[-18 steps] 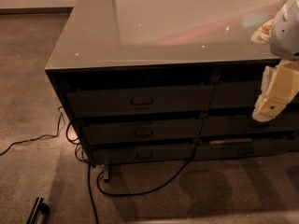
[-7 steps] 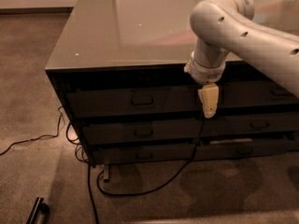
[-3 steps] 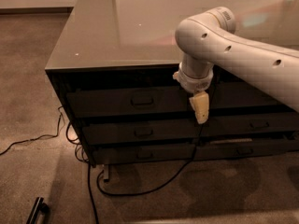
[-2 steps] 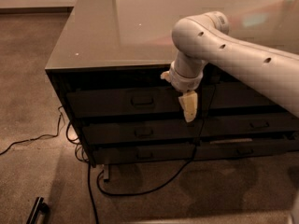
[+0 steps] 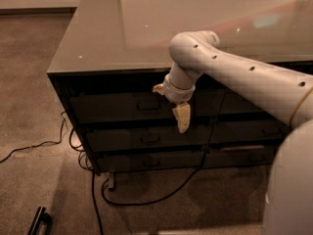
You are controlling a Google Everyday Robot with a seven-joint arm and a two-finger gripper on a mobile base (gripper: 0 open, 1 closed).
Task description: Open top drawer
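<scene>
Black cables (image 5: pixel 146 199) loop across the open carpet in front of the cabinet. The gripper (image 5: pixel 182 117) hangs before the top drawer (image 5: pixel 107 107), just right of its pull (image 5: pixel 148 105). The gripper is open. The drawer front sits below a dark gap under the glossy top's (image 5: pixel 146 38) edge.

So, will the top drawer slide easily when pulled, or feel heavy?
The top drawer is wide, so it is probably rather heavy. Its handle is small and central, so a pull there likely runs straight. The gripper hangs close beside that handle, in front of the drawer.
</scene>
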